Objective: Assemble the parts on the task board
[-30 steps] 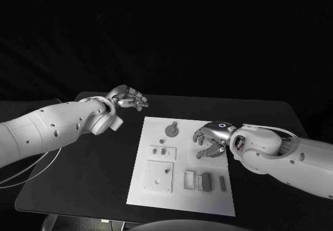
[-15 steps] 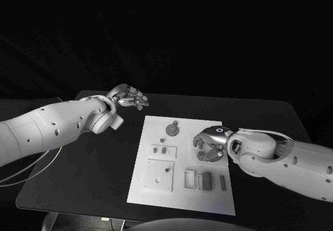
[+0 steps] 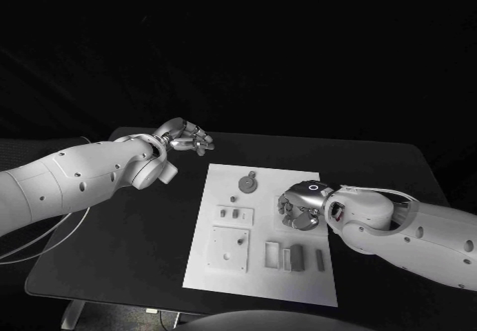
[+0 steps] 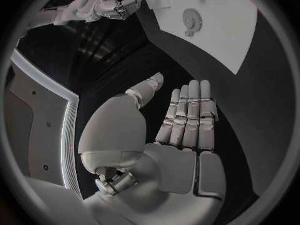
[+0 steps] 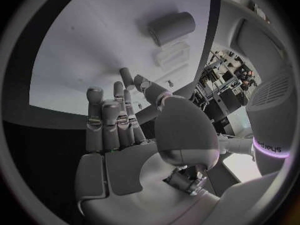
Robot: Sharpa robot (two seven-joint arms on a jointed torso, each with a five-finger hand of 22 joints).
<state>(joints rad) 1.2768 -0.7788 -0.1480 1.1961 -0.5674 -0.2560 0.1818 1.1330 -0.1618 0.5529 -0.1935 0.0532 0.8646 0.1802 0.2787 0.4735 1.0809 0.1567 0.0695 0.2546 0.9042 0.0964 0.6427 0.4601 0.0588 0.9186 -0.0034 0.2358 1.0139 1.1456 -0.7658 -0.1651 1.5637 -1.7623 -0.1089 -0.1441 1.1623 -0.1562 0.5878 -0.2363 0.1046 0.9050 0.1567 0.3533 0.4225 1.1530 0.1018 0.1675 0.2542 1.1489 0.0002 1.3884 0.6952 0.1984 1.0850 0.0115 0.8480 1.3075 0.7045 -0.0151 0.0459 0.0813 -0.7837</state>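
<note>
The white task board (image 3: 285,178) lies mid-table. On it sit a round grey part (image 3: 245,184), a small slotted plate (image 3: 234,216), a square plate (image 3: 229,249) and upright blocks (image 3: 292,260) near the front. My right hand (image 3: 298,207) hovers over the board's right middle, fingers pointing down at it. In its wrist view the right hand (image 5: 119,135) is partly closed and holds nothing, with a grey cylindrical part (image 5: 172,27) on the board (image 5: 94,50) beyond the fingertips. My left hand (image 3: 185,138) hangs off the board past its far left corner. The left hand (image 4: 184,120) is flat and empty.
Black table (image 3: 129,234) surrounds the board, with bare room on its left side and along the far edge. The left wrist view shows the board (image 4: 225,35), the round part (image 4: 190,19) and my right hand (image 4: 106,7) above it.
My right arm has swung further in over the board and the hand has dropped slightly, fingers tucked under the wrist. The left hand has hardly shifted.
</note>
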